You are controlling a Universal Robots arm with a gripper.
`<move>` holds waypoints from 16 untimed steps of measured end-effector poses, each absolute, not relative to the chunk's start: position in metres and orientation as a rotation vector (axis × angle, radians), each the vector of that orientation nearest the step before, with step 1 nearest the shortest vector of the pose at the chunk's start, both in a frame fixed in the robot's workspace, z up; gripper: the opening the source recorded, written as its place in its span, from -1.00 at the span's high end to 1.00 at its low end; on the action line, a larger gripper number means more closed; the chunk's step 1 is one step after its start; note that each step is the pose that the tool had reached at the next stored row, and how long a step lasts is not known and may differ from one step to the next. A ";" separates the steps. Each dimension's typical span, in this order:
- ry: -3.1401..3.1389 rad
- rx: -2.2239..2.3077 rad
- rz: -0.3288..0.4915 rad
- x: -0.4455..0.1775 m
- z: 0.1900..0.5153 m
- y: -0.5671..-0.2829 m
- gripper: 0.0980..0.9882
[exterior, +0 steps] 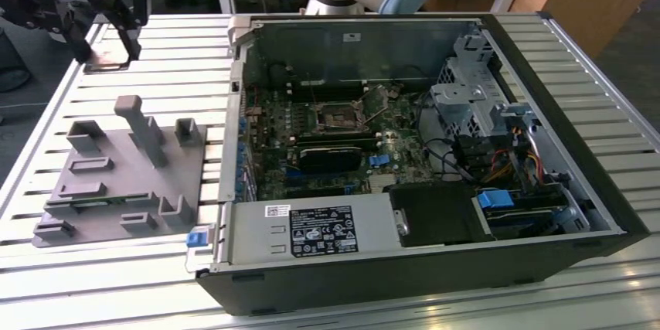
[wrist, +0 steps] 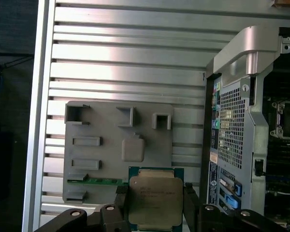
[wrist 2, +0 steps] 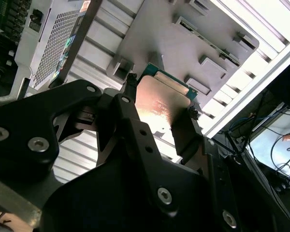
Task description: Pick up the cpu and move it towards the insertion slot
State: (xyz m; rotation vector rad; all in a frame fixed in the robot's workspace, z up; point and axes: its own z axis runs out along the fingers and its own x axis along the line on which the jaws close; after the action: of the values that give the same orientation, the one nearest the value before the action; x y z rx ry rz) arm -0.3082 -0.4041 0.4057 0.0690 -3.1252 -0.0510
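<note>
The cpu sits clamped between the two black fingers of the gripper, its silvery lid facing the camera in the first wrist view and its green edge showing around the rim. In the second wrist view the same chip glows a warm pale tone, pinched on opposite edges, with the jaws closed firmly on it and the chip lifted clear of the surface below.

Just beneath and beyond the chip lies the grey fixture plate, with its raised blocks and recesses, resting on the slatted aluminium table. A thin green strip lies in one slot of that plate.

In the exterior view the gripper hangs high over the table, toward the exterior view's left, above and behind the fixture plate.

Farther off, toward the exterior view's right, stands the open computer case. On its motherboard the insertion slot shows as a silver frame around a dark centre, well apart from the gripper.
</note>
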 end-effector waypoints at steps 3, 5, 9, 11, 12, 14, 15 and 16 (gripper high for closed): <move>-3.125 0.069 -0.051 -0.303 0.406 -0.404 0.00; -3.125 0.069 -0.051 -0.301 0.406 -0.404 0.00; -3.125 0.069 -0.051 -0.295 0.406 -0.404 0.00; -3.125 0.069 -0.051 -0.293 0.406 -0.404 0.00; -3.125 0.069 -0.051 -0.291 0.406 -0.404 0.00; -3.125 0.069 -0.051 -0.289 0.406 -0.404 0.00; -3.125 0.069 -0.051 -0.287 0.406 -0.404 0.00; -3.125 0.069 -0.051 -0.286 0.406 -0.404 0.00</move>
State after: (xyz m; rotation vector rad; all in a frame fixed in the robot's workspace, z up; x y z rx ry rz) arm -0.2862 -0.4041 0.4057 0.0690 -3.1252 -0.0511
